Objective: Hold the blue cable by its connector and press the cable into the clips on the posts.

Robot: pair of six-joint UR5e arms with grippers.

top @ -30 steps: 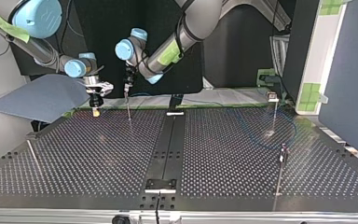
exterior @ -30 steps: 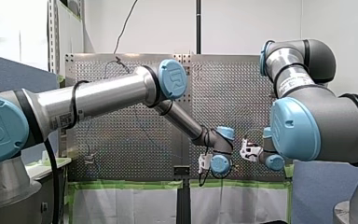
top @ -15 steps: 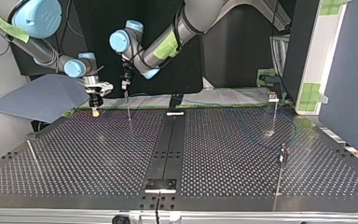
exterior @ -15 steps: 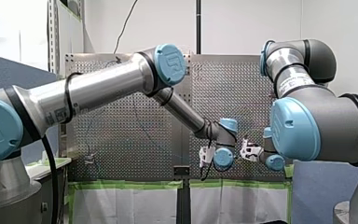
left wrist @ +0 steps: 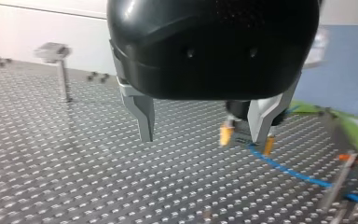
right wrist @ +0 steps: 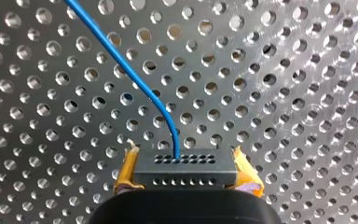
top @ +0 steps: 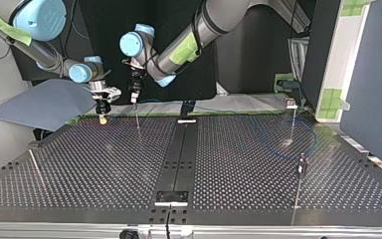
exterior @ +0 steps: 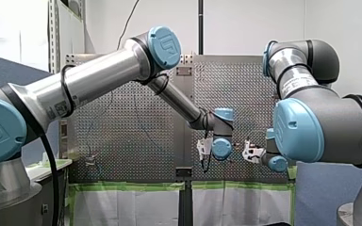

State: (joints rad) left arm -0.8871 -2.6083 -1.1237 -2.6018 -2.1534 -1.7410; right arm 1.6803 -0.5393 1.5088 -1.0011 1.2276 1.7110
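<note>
— The arms?
— Left arm [exterior: 103, 77]: silver tubes, pale blue caps [exterior: 164, 41], black cable [exterior: 66, 92], green tape [top: 191, 47]. Right arm [exterior: 320, 113]: grey, same caps.
— And the left gripper [left wrist: 203, 135]?
— Black shell [left wrist: 214, 46], grey metal fingers [left wrist: 142, 112].

Perforated table [top: 104, 164] carries upright posts [left wrist: 64, 83]; blue cable [left wrist: 284, 166] lies on it.

Two arms [exterior: 99, 80] [exterior: 311, 127]; two pincers, a left pincer [left wrist: 203, 137] and a right pincer [top: 102, 115]; one blue cable [right wrist: 135, 79]; one connector [right wrist: 185, 170]; four posts [top: 137, 117] [top: 292, 122] [top: 298, 184] [top: 36, 167]; one tabletop [top: 238, 164].
</note>
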